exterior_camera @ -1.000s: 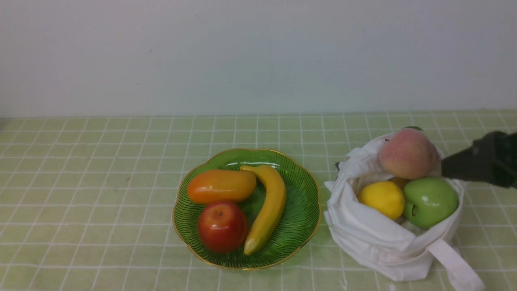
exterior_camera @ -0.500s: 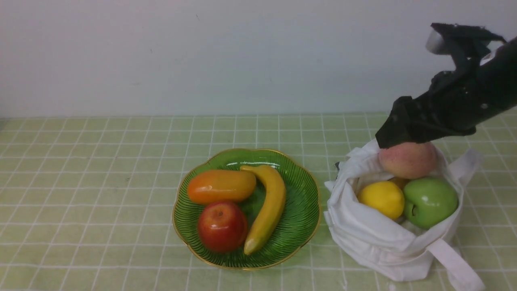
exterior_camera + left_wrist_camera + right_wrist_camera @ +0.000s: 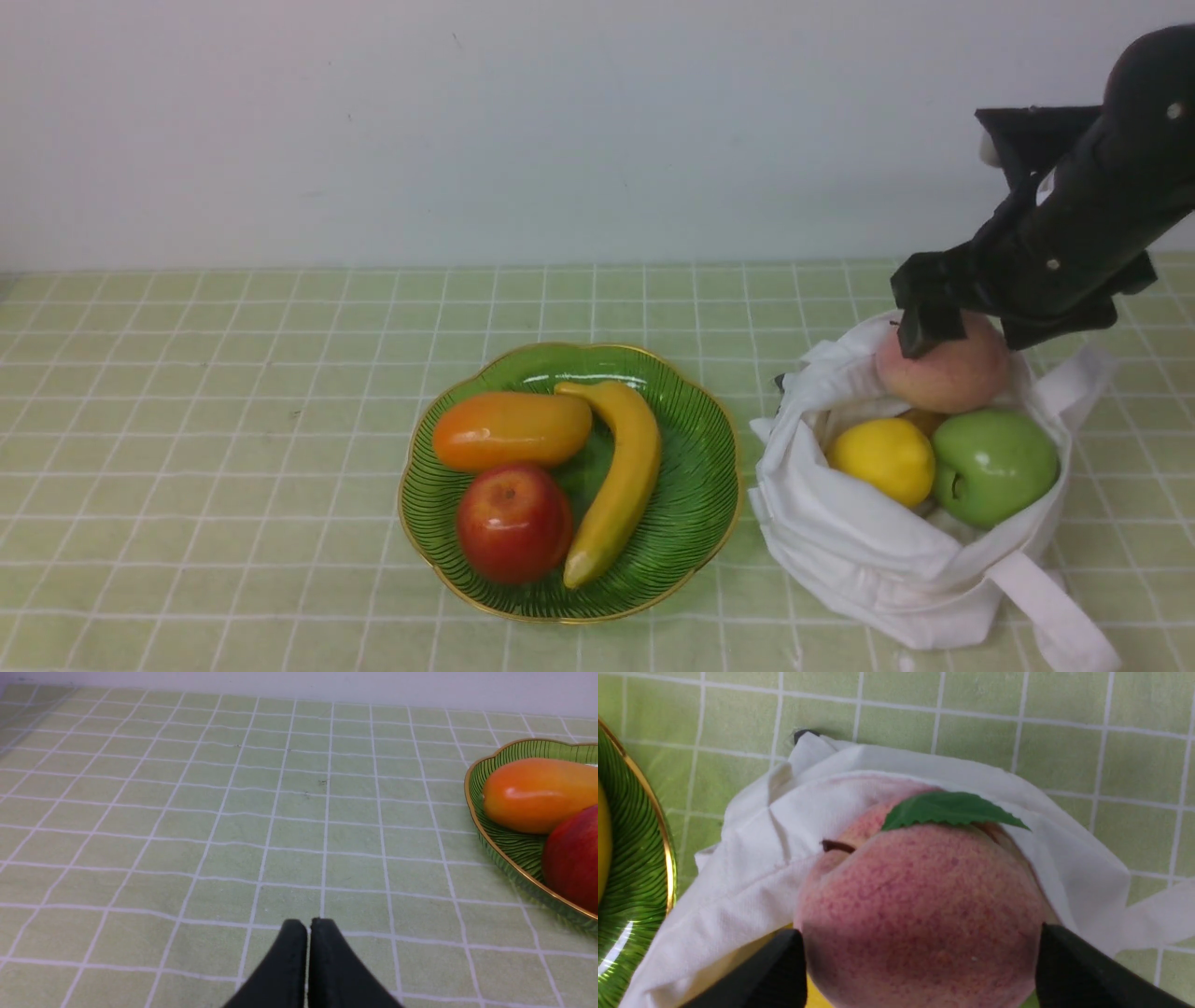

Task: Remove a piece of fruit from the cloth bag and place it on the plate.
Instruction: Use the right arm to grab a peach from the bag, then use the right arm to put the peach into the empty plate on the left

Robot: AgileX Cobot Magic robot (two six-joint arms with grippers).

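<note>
Right pincer [image 3: 964, 341] is over the cloth bag [image 3: 840, 532] at the desk's [image 3: 233, 420] right side, jaws spread wide and straddling the peach [image 3: 943, 378], nothing gripped. In the right wrist view one finger [image 3: 775, 970] sits on each side of the peach. Can't tell if the pads touch the skin. The peach is the top fruit in the bag, at the far rim, with a lemon [image 3: 882, 460] and green apple [image 3: 994, 467] below and nearer the camera. Left pincer [image 3: 308, 933] is pressed shut, empty, low over bare desk to the left of the plate [image 3: 719, 439], not involved. The step in hand looks like closing on the peach. To do it well, keep the fingers at the widest part, not up near the leaf [image 3: 948, 809], and close evenly so the round fruit doesn't squirt out. Watch the cloth: the bag rim folds up against the far side of the peach, so avoid pinching fabric or the bag may lift with it. Lift straight up before going sideways. The plate already holds a banana [image 3: 621, 476], red apple [image 3: 513, 523] and orange fruit [image 3: 512, 429]; its right side has the most free room, so I'd aim there.
</note>
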